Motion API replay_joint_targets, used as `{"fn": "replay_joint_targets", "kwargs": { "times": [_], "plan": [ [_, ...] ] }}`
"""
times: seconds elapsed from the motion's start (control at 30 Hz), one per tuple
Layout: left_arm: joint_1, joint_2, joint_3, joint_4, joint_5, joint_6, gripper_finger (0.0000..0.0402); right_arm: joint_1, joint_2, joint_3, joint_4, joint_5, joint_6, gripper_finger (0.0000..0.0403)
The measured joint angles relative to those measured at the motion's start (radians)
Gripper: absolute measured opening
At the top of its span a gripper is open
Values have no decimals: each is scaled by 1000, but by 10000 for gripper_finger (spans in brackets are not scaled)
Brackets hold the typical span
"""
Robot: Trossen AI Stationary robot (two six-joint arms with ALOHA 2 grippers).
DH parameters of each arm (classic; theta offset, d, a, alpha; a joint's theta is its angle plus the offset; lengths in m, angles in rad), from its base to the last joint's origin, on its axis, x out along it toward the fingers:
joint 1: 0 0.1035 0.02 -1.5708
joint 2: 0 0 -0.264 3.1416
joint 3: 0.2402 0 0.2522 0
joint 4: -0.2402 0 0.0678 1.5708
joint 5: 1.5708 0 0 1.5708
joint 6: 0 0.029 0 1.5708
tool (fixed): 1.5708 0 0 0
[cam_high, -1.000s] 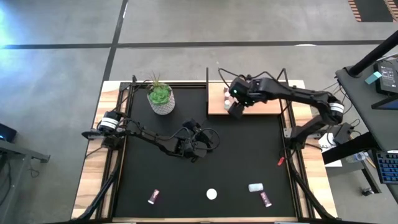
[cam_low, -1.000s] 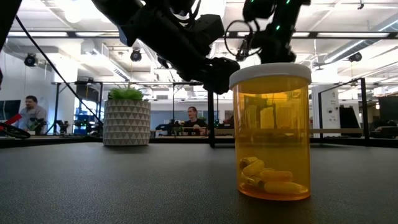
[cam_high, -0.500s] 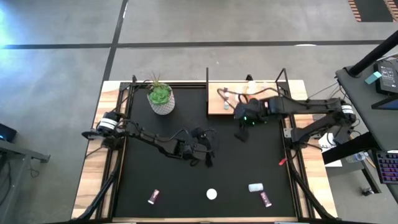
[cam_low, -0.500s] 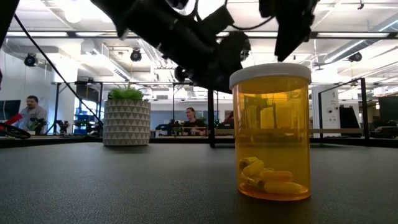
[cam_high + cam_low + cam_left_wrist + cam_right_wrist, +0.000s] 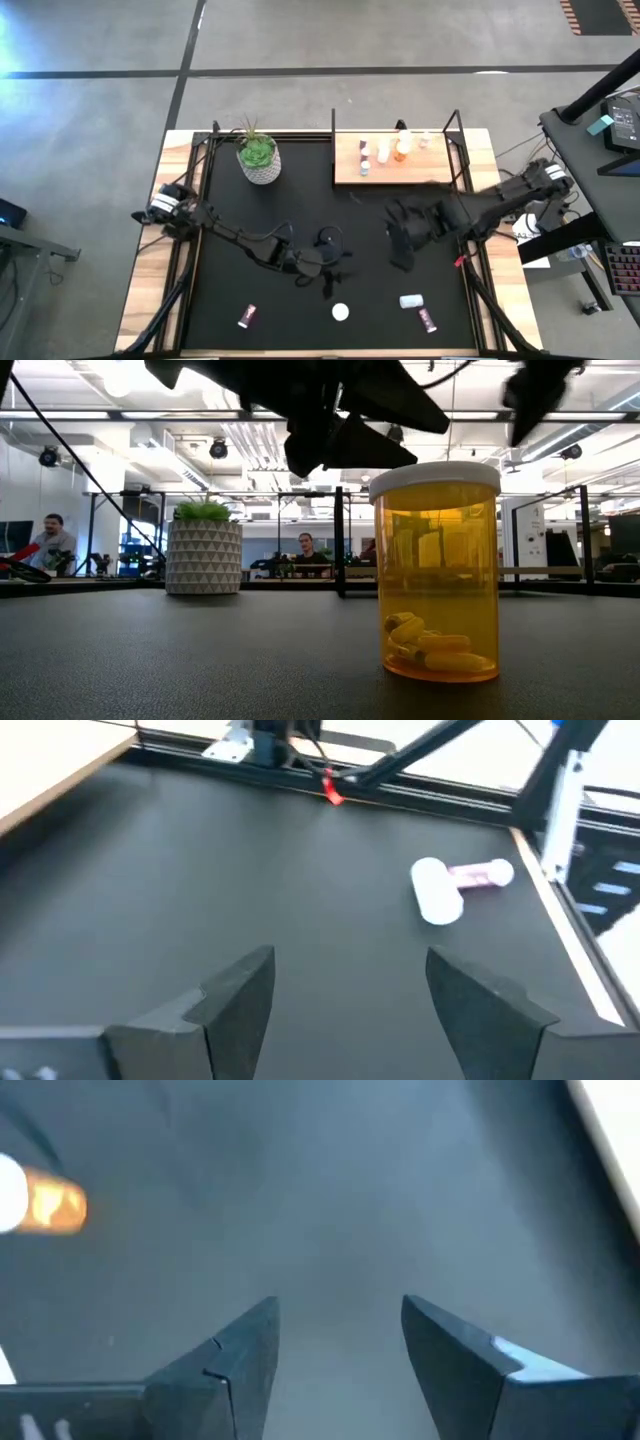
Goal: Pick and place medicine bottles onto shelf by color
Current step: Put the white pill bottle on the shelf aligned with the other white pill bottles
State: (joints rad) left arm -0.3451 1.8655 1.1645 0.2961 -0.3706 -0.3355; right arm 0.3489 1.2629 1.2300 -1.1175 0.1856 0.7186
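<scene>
Two empty, parted claws are seen: the left claw (image 5: 327,283) is poised nearest the upright orange bottle (image 5: 341,312) at the desk's (image 5: 300,200) near edge; the right claw (image 5: 400,250) is farther off.

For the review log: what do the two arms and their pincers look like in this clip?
Both arms are dark, slim and jointed, with loose black cable looping near the wrists. The left arm has a silvery collar at its base joint; the right arm has a similar pale band near its shoulder. Each ends in a two-finger pincer: the left pincer and the right pincer have flat, wedge-shaped dark fingers.
</scene>
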Motion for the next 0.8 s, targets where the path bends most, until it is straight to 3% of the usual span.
{"fn": "replay_joint_targets", "kwargs": {
  "times": [0.2, 0.43, 0.63, 0.8],
  "plan": [
    [-38, 1, 0, 57, 0, 0, 244, 201, 1, -101, 1, -2, 157, 201],
    [-64, 1, -1, 119, 0, -1, 244, 425, 1, -206, 19, -2, 227, 201],
    [-85, 1, -2, 159, -3, -2, 244, 556, 1, -296, 231, -2, 211, 201],
    [-97, 1, -2, 187, -5, -3, 244, 589, 1, -360, 396, 4, 186, 201]
  ]
}}
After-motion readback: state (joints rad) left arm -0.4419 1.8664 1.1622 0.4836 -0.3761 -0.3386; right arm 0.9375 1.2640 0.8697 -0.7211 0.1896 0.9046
